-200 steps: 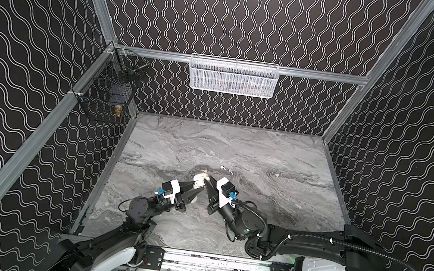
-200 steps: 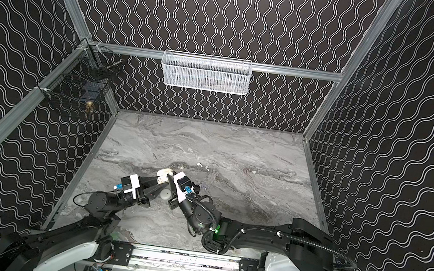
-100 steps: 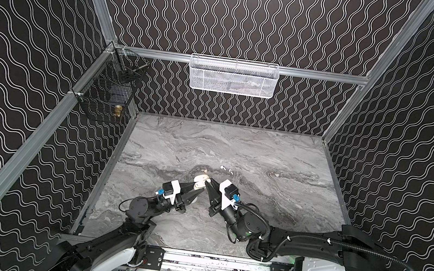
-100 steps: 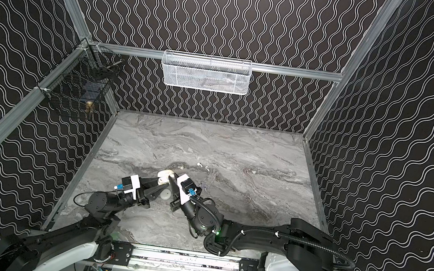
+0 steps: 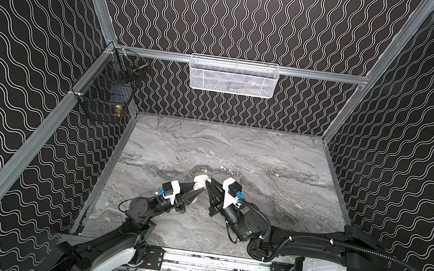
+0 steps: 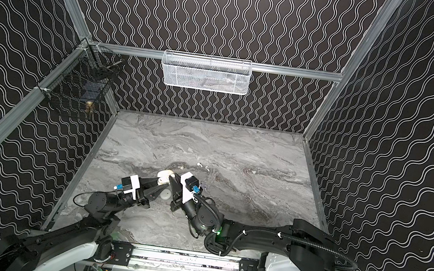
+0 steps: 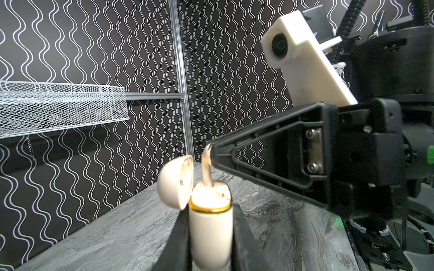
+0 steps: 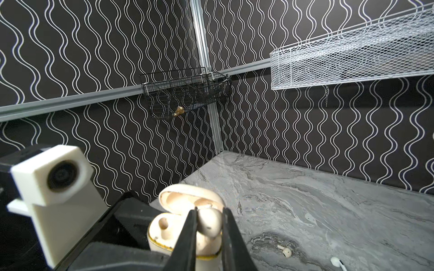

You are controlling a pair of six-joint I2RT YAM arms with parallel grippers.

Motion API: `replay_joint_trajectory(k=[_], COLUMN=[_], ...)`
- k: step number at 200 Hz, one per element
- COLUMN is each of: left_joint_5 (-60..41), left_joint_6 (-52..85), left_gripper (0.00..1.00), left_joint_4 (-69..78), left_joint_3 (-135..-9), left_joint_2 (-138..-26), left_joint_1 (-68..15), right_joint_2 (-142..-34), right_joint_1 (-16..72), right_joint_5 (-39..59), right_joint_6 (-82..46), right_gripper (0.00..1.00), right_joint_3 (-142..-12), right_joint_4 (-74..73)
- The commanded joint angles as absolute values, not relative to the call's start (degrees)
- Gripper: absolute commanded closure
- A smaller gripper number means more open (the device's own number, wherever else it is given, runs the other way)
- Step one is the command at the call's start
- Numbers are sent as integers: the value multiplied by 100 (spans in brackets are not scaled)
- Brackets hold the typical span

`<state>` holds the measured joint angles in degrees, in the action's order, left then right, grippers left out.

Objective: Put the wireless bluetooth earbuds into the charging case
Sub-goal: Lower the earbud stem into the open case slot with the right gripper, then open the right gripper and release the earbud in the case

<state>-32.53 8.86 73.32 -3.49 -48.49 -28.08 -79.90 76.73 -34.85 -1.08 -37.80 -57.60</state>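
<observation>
Shifted slightly rightward, our right gripper (image 8: 209, 209) pinches a cream earbud (image 8: 210, 224) at the open charging case (image 7: 210, 230) clamped in our left gripper (image 7: 211, 207).

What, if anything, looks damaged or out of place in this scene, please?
The cream plastic charging case has a yellow-amber band around its rim, just below the open lid, like staining or residue. Nothing else stands out.

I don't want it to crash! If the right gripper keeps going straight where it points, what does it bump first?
Probably the open lid of the cream charging case. The right gripper holds a cream earbud just before it, though depth is unclear.
</observation>
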Motion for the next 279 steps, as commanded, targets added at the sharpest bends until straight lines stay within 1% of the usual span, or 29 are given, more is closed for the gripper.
replay_joint_trajectory(k=[1,49,97,109,129,179,202,220,248,279], left_joint_5=[-3172,-3145,-3139,-3138,-3146,-3284,-3331,-3408,-3507,-3530], left_joint_6=[800,814,800,795,739,678,687,679,598,490], left_gripper=[100,100,100,100,100,100,100,100,100,100], left_joint_4=[7568,7677,7657,7637,7540,7802,8220,8431,8536,8405], left_joint_3=[-397,-366,-360,-353,-352,-292,-229,-209,-163,-141], left_joint_2=[-4791,-4785,-4744,-4721,-4642,-4751,-4994,-5125,-5144,-5021], left_joint_1=[-2804,-2803,-2801,-2803,-2797,-2804,-2821,-2816,-2816,-2829], right_joint_2=[-8080,-8240,-8178,-8162,-8165,-7865,-7629,-7485,-7256,-7043], right_joint_1=[7704,7740,7807,7840,7840,7839,7831,7839,7838,7833], right_joint_5=[-3279,-3471,-3323,-3373,-3427,-3458,-3372,-3265,-3185,-3094], right_joint_6=[-343,15,-449,-521,-621,-882,-1349,-1689,-2030,-2131], right_gripper=[88,88,90,88,82,80,87,90,91,91], right_joint_3=[-3814,-3567,-3948,-3934,-3929,-3885,-4075,-4219,-4256,-4203], right_joint_4=[-5470,-6052,-5066,-5071,-5036,-4840,-4131,-3661,-3307,-3179])
